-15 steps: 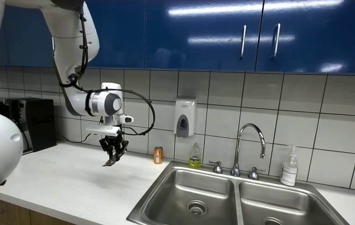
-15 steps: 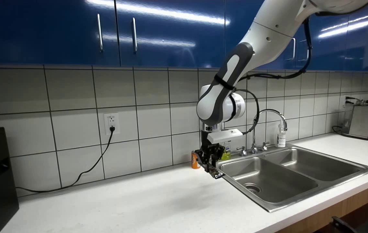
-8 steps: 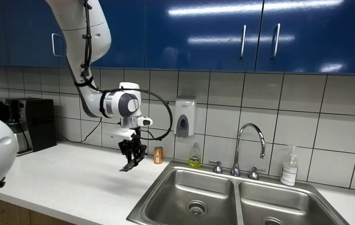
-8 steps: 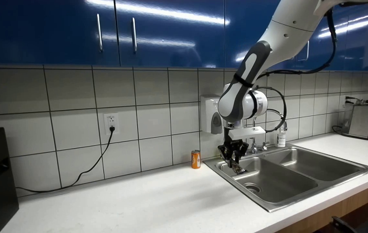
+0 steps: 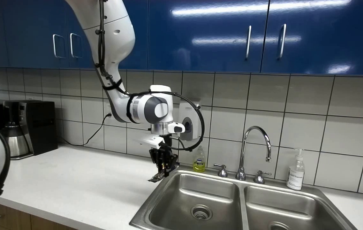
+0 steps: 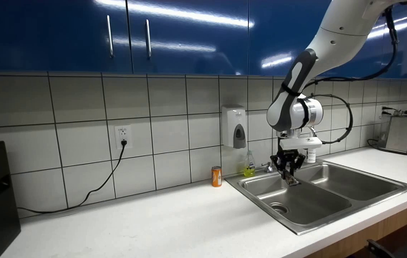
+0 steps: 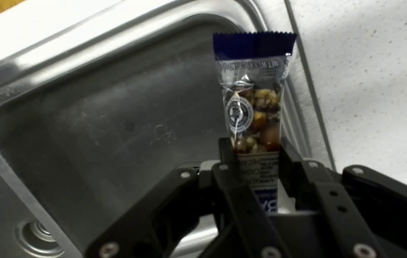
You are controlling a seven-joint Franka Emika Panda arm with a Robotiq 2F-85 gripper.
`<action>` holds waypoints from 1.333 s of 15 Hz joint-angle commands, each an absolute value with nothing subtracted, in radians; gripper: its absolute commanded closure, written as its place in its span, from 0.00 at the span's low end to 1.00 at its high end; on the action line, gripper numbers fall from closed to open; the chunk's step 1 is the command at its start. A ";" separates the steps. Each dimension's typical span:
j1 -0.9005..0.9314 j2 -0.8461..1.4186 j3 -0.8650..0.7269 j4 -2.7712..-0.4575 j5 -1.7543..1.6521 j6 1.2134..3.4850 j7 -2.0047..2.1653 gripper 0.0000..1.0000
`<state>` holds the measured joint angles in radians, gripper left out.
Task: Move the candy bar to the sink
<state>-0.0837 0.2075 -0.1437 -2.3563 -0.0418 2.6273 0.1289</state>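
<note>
With pale tile and blue cabinets behind, we see the gripper clamped on the candy bar, which overlaps the edge of the sink right of centre in the wrist view.

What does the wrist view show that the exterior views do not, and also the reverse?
Only the wrist view: legible print and a zigzag wrapper edge on the candy bar.
Only the exterior views: the wall dispenser, the bottle of yellow liquid and the blue cabinets.
Shared: the gripper shut on the candy bar, the steel sink and the white countertop.
</note>
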 commanded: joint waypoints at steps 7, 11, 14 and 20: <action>-0.234 0.363 -0.175 -2.187 0.089 2.630 0.016 0.92; -0.270 0.498 -0.155 -2.062 0.140 2.619 -0.015 0.92; -0.279 0.613 -0.144 -1.959 0.140 2.613 -0.014 0.92; -0.276 0.797 -0.121 -1.797 0.126 2.595 -0.003 0.92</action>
<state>-0.2501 0.7161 -0.1524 -1.8952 0.1181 2.6259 0.0173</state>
